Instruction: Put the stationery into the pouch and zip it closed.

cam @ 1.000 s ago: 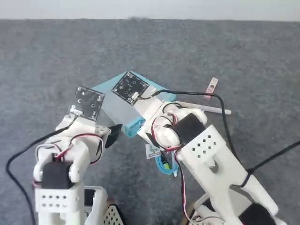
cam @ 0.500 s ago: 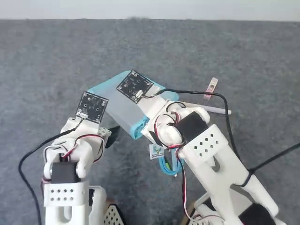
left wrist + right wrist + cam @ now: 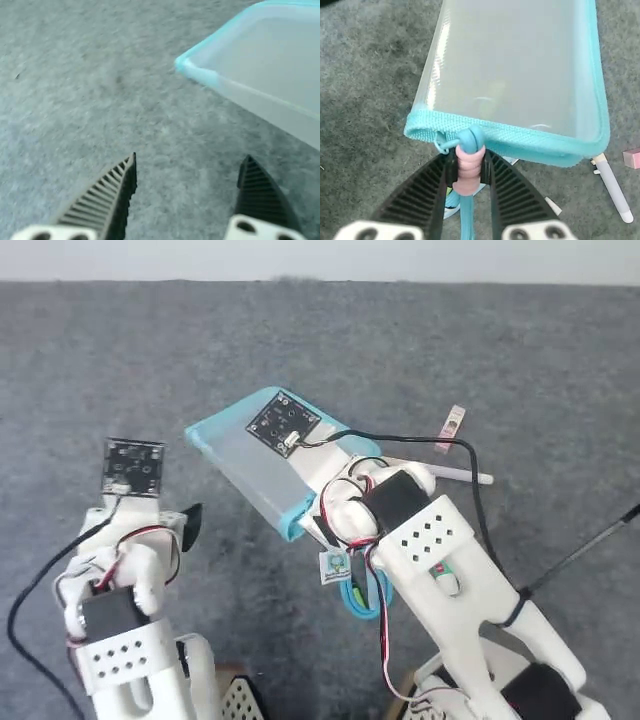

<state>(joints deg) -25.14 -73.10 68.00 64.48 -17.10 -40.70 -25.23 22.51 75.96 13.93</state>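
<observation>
Since the frame 1 second ago, the left arm has drawn back toward its own side, and its left gripper (image 3: 185, 190), which then sat close to the pouch's near corner, now hangs over bare grey bench (image 3: 450, 350), well apart from the pouch (image 3: 250, 455). The pouch has also swung a little, so its far-left corner now lies uncovered.

From the left wrist view, the jaws stand wide apart with nothing between them, and 1 teal-edged corner of the pouch shows beyond them.

The right gripper (image 3: 467, 157) has its jaws clamped on the pink zip pull (image 3: 467, 172) at the pouch's near end, where a teal bead and a thin teal cord (image 3: 466, 220) join it. The pouch is frosted and translucent with teal trim and is held up off the bench at its near end, slanting away from the right arm. Whether the zip is run shut cannot be told.

Outside the pouch, on the bench on the right arm's side, lie at least 3 items: a white pen (image 3: 455, 475) just beside the pouch's far-right edge, a small pink eraser (image 3: 452, 427) a little beyond it, and a small white and green item under the right arm. Under the right arm's wrist, a small printed tag (image 3: 335, 566) hangs from the zip pull's teal cord.
</observation>
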